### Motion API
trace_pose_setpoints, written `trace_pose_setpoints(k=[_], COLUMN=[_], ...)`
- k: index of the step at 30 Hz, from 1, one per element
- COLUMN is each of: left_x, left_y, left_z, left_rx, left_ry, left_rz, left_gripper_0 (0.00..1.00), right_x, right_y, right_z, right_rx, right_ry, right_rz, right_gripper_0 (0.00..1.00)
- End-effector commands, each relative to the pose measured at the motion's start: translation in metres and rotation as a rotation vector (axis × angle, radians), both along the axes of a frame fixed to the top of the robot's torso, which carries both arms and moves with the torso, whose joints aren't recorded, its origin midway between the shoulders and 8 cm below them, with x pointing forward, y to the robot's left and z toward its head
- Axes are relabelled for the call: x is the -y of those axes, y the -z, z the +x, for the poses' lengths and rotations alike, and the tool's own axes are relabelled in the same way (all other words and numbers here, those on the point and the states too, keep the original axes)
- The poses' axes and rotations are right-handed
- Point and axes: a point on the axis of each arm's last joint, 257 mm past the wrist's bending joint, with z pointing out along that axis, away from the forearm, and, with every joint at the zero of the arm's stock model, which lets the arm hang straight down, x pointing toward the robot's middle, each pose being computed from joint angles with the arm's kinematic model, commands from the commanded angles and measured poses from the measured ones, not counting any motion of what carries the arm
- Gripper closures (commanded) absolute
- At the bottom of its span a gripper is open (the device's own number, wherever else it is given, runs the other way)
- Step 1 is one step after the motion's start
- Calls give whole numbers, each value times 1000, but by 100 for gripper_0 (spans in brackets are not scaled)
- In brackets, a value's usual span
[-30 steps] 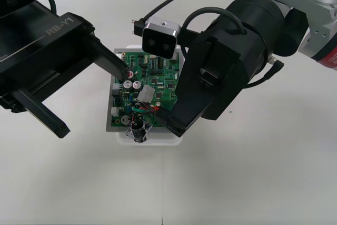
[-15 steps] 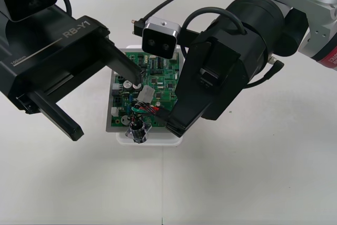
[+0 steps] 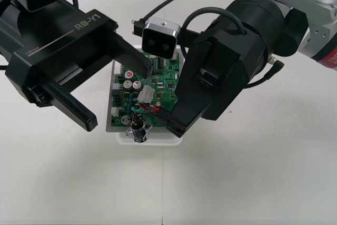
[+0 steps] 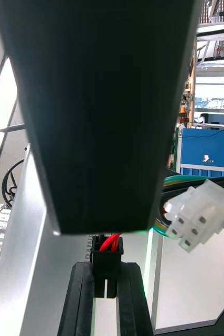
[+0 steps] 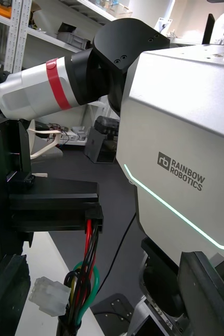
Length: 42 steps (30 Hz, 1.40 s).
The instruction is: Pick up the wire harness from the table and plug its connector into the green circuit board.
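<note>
Bright, even overhead light, pale table (image 3: 253, 183) evenly lit — shadows soft and faint.

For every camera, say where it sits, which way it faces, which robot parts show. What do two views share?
Front view: overhead, facing down on green circuit board; left end effector, right end effector.
Right wrist view: on that wrist, along its fingers clamping the plug.
Left wrist view: on that wrist, facing the right end effector; own fingers apart.
Wrist views share the plug.
</note>
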Motion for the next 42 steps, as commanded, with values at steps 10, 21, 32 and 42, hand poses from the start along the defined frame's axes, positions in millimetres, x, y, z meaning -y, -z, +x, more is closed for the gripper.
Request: trace_pose_setpoints(k=[10,21,32,42], left_x=[25,29,33,33], left_y=[-14,-11,-7,-2], left_z=[-2,-9,-14,-23], left_rx=[-15,-9,-3,-10], left_ry=[-12,-4,7,23], left_rz=[-3,10,21,33], left_gripper_0=[17,18,17,18], right_x=[-4,-5,-5,-5], right_y=[-13,-13,-13,-13], right_z=[-17,-18,-18,-19], right_rx=[27,28,28,28], right_ry=[-66,-68,-69,-72], right_rz=[0,1,2,3], right_gripper_0=[100,100,100,100])
